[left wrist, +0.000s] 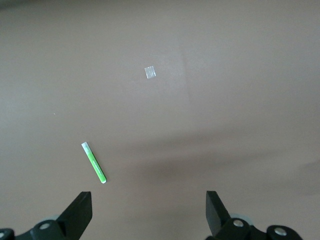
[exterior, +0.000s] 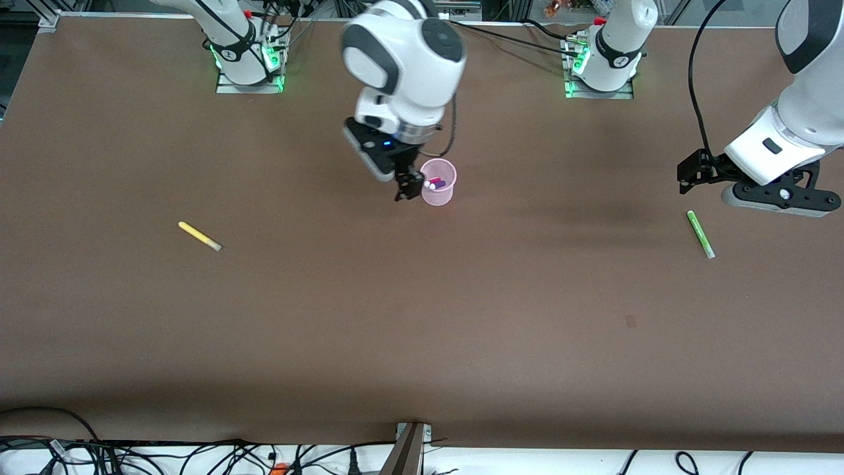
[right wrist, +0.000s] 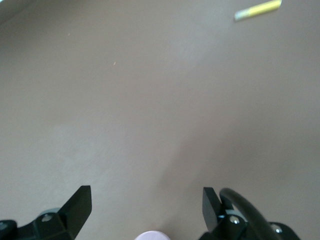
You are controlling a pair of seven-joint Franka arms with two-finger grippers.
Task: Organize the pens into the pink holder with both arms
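The pink holder (exterior: 438, 191) stands mid-table with the magenta pen (exterior: 433, 181) and the dark purple pen (exterior: 440, 185) inside. My right gripper (exterior: 407, 190) is open and empty, well above the height of the holder, on the side toward the right arm's end. The holder's rim shows between its fingers in the right wrist view (right wrist: 152, 235). The yellow pen (exterior: 199, 236) lies flat toward the right arm's end and shows in the right wrist view (right wrist: 258, 10). The green pen (exterior: 700, 233) lies flat toward the left arm's end. My left gripper (exterior: 687, 175) hovers open and empty high above it (left wrist: 93, 163).
A small square patch of tape (exterior: 630, 321) lies on the brown table, nearer the front camera than the green pen; it shows in the left wrist view (left wrist: 150, 72). Cables and a bracket (exterior: 409, 448) run along the table's front edge.
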